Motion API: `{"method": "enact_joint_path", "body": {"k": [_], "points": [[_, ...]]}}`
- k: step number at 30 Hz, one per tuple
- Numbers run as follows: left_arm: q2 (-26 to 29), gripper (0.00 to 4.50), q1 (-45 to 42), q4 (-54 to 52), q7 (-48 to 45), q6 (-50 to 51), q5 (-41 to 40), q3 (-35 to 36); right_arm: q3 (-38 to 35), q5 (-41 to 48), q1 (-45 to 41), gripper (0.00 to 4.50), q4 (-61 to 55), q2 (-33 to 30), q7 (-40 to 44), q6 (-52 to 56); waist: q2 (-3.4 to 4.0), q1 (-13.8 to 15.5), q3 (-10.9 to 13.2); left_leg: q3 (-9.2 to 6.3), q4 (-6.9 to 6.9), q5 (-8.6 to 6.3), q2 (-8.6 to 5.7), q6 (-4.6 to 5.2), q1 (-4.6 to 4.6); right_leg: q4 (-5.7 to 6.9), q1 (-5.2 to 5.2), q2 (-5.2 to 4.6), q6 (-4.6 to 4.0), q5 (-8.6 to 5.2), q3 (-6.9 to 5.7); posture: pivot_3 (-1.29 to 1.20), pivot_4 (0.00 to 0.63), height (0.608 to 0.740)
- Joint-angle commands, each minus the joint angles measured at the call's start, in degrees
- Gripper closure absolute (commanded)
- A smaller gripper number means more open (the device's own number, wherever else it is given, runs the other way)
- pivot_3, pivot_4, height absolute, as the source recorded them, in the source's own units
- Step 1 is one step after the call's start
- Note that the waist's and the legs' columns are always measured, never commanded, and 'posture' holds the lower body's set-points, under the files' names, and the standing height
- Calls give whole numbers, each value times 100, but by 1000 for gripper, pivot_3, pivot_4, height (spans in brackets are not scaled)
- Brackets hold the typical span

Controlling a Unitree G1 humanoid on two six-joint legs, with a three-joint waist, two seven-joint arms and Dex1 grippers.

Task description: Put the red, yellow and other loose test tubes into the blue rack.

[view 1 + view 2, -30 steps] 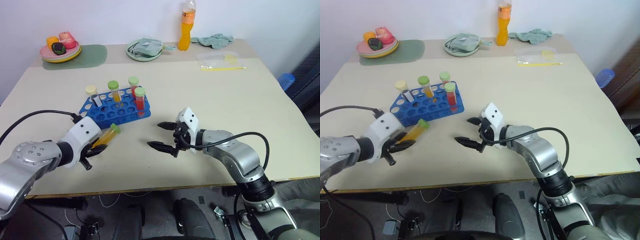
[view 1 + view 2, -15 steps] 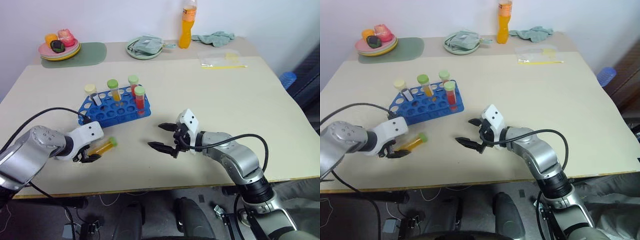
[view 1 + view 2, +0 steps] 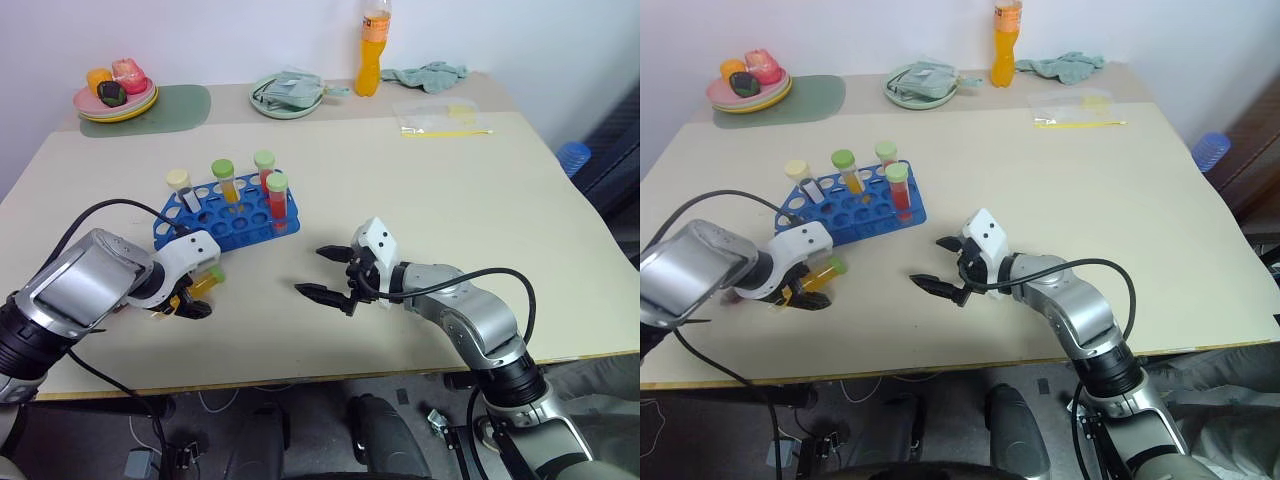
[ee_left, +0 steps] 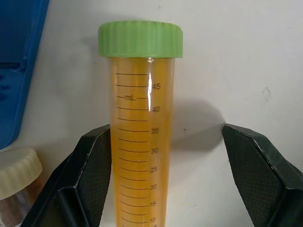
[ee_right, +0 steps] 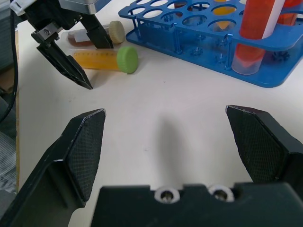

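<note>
While the yellow tube (image 4: pixel 140 132) lies on the table (image 3: pixel 420 190) just in front of the blue rack (image 3: pixel 225 215), the left gripper (image 4: pixel 177 170) is opened around it, ungripped. It is judged light, stiff, smooth; the middle should be held. The right gripper (image 3: pixel 322 270) is held wide open, empty.

One blue rack (image 3: pixel 228 212) stands on the table (image 3: pixel 420 200), and four capped tubes stand upright in it: a cream-capped one (image 3: pixel 179 181), a green-capped yellow one (image 3: pixel 223 170), a green-capped one behind (image 3: pixel 264 160) and a green-capped red one (image 3: pixel 277 185). Two tubes lie loose: a yellow-orange tube (image 4: pixel 142 137) between the spread fingers of the left tool (image 3: pixel 200 297), and a cream-capped tube (image 5: pixel 97 34) just beside it. There are two tools; the right tool (image 3: pixel 325 272) is well apart from both loose tubes. Far beyond the tools are one orange bottle (image 3: pixel 373 50), several plates (image 3: pixel 118 102) (image 3: pixel 285 96), one cloth (image 3: pixel 430 76) and one clear bag (image 3: pixel 440 118).
</note>
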Motion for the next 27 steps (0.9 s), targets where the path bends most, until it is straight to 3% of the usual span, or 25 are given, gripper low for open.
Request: {"method": "enact_joint_path", "body": {"k": [1, 4, 5, 9, 11, 13, 16, 19, 21, 24, 27], "points": [[-100, 2016, 13, 227, 291, 88, 153, 7, 1, 43, -93, 0, -151, 91, 35, -126, 0, 1, -1, 0, 1, 0, 0, 0, 1, 3, 1, 0, 0, 0, 0, 0, 150, 740], [-82, 3523, 56, 165, 330, 104, 93, 109, 11, 47, -89, 0, -152, 113, 36, -113, -1, 1, -2, -1, 3, 0, 0, 0, 5, 11, 2, 0, 0, 0, 0, 0, 150, 740], [-43, 3716, 84, 104, 325, 97, 59, 169, 12, 45, -89, 0, -150, 116, 39, -111, 0, 0, -2, -1, 4, 0, 0, 0, 5, 11, 2, 1, 0, 0, 0, 0, 150, 740], [135, 3716, 376, -201, 324, -156, -68, 746, 10, 36, -92, 0, -156, 107, 53, -106, -1, -21, -2, -2, 3, 0, 1, 0, 6, 15, 1, 2, -1, 0, 0, 0, 150, 740], [249, 3716, 735, -445, 291, -576, -152, 1365, 3, 27, -89, 0, -163, 84, 66, -117, -1, -32, -1, -2, 3, 0, 2, 0, 4, 15, -2, 2, -1, 0, 1, 0, 150, 740], [9, 3716, 1293, -692, 52, -1306, -516, 2593, -15, 29, -76, 0, -171, 55, 83, -126, -2, -23, -1, -2, 2, 0, 3, 0, -2, 15, -9, 2, -2, 0, 1, 0, 150, 740], [-1072, 3716, 1724, -1038, 556, -2167, -848, 4136, -43, 38, -64, 0, -170, 18, 106, -137, -1, 55, -1, -2, 3, 1, 2, -1, -7, 8, -10, -9, -2, 1, -1, 0, 150, 740], [-2844, 3716, 1415, -1479, 2047, -2277, -1123, 4975, -84, 21, -97, 0, -112, 10, 97, -155, -8, 153, -4, -3, 15, 1, -1, -2, -7, -6, 6, -14, 2, 3, -5, 0, 150, 740], [-3821, 3716, 1414, -1748, 3232, -3182, -400, 4759, -123, 24, -133, 0, -58, 18, 86, -156, -14, 191, -8, -8, 27, 1, -5, -2, -8, -9, 13, -15, 14, 13, -5, 0, 150, 740], [-4789, 3716, 1521, -1266, 4298, -4756, 695, 3928, -111, 19, -188, 0, 12, 50, 86, -165, -19, 190, -13, -5, 28, 1, -8, -3, -6, -10, 17, -18, 16, 21, -2, 0, 150, 740], [-5490, 3716, 1578, -504, 4903, -6144, 1274, 3405, -69, -5, -237, 0, 58, 75, 95, -195, -19, 194, -14, -2, 25, 2, -9, -4, -3, -11, 17, -17, 14, 23, 0, 0, 150, 740]]}}
